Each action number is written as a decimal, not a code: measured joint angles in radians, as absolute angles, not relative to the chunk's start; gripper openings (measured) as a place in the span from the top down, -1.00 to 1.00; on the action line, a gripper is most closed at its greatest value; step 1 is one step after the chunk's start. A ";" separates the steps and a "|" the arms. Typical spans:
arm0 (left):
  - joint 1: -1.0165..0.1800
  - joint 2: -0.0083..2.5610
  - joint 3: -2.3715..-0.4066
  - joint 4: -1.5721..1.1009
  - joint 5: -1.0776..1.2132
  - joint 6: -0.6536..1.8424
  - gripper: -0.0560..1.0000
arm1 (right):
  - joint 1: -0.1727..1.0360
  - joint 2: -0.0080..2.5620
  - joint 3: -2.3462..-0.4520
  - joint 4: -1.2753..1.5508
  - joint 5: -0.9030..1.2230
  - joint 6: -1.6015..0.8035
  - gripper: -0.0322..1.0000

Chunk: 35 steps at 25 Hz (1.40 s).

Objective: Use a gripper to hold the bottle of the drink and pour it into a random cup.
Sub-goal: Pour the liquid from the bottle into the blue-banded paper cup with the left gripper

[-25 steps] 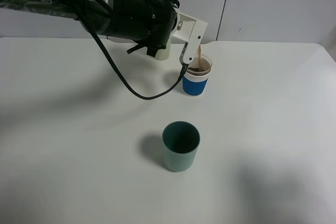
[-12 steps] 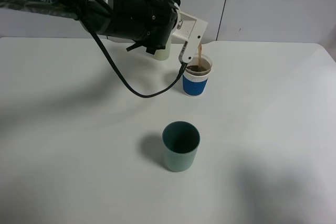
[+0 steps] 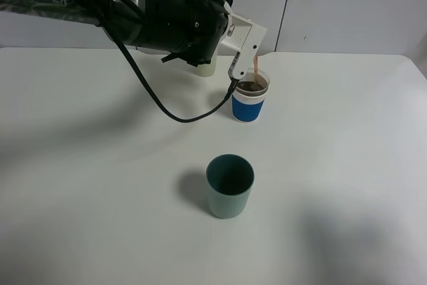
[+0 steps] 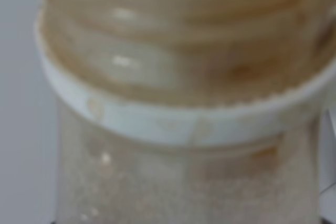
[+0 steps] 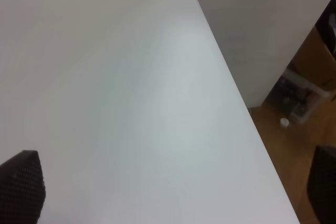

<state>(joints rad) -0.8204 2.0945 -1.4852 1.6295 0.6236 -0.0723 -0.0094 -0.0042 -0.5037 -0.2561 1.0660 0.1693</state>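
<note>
My left gripper (image 3: 244, 43), a white jaw piece on the black arm, hangs tilted just above the cup (image 3: 249, 100) at the back middle of the table. It is shut on the bottle of the drink (image 4: 168, 103), whose threaded neck and white ring fill the blurred left wrist view. In the exterior high view the jaw piece hides most of the bottle. A thin brown stream (image 3: 256, 70) falls from it into the cup, which has a blue sleeve and holds brown liquid. My right gripper (image 5: 173, 192) shows only as two dark fingertips (image 5: 22, 184) set far apart over bare table, open and holding nothing.
A dark teal cup (image 3: 229, 185) stands in the middle of the white table (image 3: 347, 165). A pale green tumbler (image 3: 207, 67) is partly hidden behind the left arm. A black cable (image 3: 173, 115) loops down from the arm. The right wrist view shows the table's edge (image 5: 236, 93) and floor beyond.
The left gripper has tipped slightly further over the cup while the brown stream keeps falling. Both other cups stay where they were.
</note>
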 joint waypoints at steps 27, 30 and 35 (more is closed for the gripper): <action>-0.838 2.094 -1.485 1.687 0.648 -0.079 0.25 | -0.009 -0.004 -0.504 -0.256 1.066 0.169 -1.00; -0.838 2.094 -1.485 1.701 0.654 -0.079 0.25 | -0.009 -0.004 -0.504 -0.256 1.066 0.169 -1.00; -0.838 2.094 -1.485 1.724 0.664 -0.079 0.25 | -0.009 -0.004 -0.504 -0.256 1.066 0.169 -1.00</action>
